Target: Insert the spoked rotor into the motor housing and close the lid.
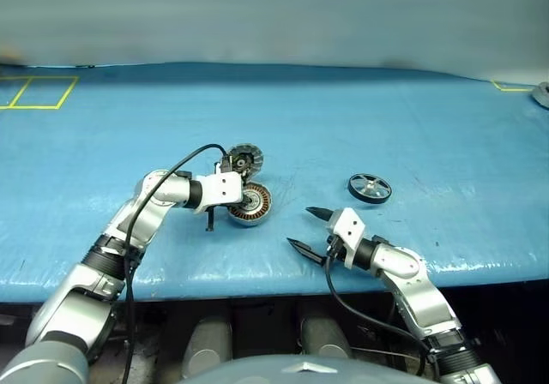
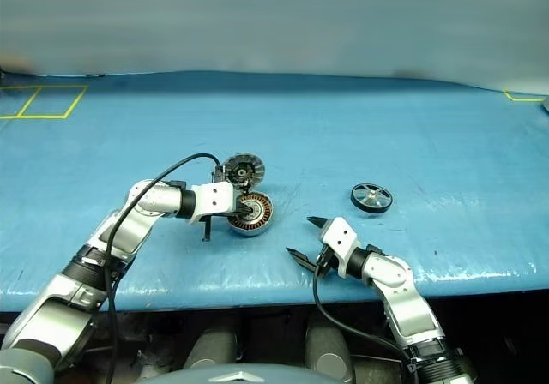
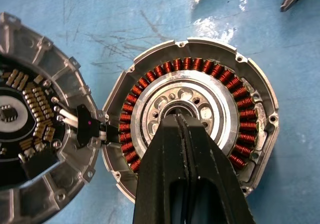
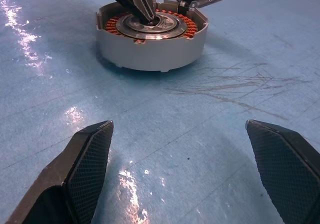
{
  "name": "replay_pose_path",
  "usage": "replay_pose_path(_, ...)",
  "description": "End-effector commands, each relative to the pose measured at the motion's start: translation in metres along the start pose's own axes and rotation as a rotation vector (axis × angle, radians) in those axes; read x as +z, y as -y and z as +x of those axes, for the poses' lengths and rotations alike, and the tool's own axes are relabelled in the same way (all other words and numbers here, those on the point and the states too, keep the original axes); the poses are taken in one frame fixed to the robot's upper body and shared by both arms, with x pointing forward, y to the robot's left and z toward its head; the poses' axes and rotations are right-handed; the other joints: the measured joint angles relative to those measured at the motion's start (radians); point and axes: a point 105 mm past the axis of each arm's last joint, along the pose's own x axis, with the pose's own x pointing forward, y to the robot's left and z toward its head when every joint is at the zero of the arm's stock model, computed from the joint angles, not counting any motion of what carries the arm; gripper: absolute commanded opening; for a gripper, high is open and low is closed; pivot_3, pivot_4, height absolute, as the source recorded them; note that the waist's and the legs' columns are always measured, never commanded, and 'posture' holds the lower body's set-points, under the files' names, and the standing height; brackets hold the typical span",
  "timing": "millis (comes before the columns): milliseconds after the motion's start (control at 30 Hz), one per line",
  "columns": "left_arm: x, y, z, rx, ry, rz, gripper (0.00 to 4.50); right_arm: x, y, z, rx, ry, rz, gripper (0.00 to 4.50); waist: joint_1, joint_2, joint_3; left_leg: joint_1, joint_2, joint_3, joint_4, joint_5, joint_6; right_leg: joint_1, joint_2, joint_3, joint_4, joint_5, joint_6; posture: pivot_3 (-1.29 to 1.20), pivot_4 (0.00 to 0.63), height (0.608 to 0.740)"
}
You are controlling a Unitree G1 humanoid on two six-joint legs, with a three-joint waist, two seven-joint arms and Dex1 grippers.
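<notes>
Left claw (image 3: 182,129) pinched fully shut, holding nothing, tips angled down onto the central hub of the motor housing (image 1: 250,204), touching or all but touching the bearing at its middle. Copper windings ringed around that hub, cup sitting flat on the blue bench (image 1: 360,110), nothing yet inside it. Lid (image 1: 244,159) swung back on its hinge at the housing's far edge, tilted up, inner face with dark centre turned toward the camera. Right claw (image 1: 309,228) spread wide, empty, hovering low over the bench near its front edge, pointing forward and left toward the housing. Spoked rotor (image 1: 370,188) lying flat on the bench, farther back and to the right of the right claw, well apart from the housing on its right side. Clearly nearer the right arm than the left; being round and flat, no long axis to line up with, only a rim to pinch. Probably a reach forward and rightward by the right claw for the pick, then a carry leftward over the open cup, with the left claw needing to clear the hub first.
</notes>
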Motion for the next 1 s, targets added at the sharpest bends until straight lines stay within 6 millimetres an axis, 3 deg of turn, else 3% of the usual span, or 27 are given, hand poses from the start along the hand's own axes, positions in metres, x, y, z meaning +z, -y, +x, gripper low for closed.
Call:
replay_pose_path(33,-0.015,-0.006,-0.005,0.062,-0.031,-0.049,0.03,0.012,0.001,0.002,0.003,0.038,-0.031,4.50,0.000,0.000,0.000,0.000,0.000,0.000,0.000,0.000,0.000,0.000,0.000,0.000,0.000,0.000,0.000,0.00,0.150,0.740)
replay_pose_path(467,0.020,-0.011,-0.003,0.091,0.201,-0.123,0.03,0.013,0.000,0.003,0.011,0.040,-0.036,4.50,0.004,-0.001,0.001,-0.004,-0.001,0.000,0.000,0.000,0.000,-0.002,0.000,0.000,-0.001,0.000,0.000,0.00,0.150,0.740)
replay_pose_path(700,0.021,-0.017,-0.006,0.119,0.215,-0.125,0.03,0.012,0.000,0.003,0.009,0.040,-0.031,4.50,0.004,-0.001,0.001,-0.004,-0.001,-0.001,0.000,0.000,0.000,-0.002,0.000,0.000,-0.001,0.000,0.000,0.00,0.150,0.740)
replay_pose_path(1000,0.026,-0.005,0.004,0.046,0.229,-0.123,0.03,0.012,-0.001,0.004,0.013,0.041,-0.030,4.50,0.003,-0.001,0.001,-0.004,-0.001,0.000,0.000,0.000,0.000,-0.002,0.000,0.000,-0.001,0.000,0.000,0.00,0.150,0.740)
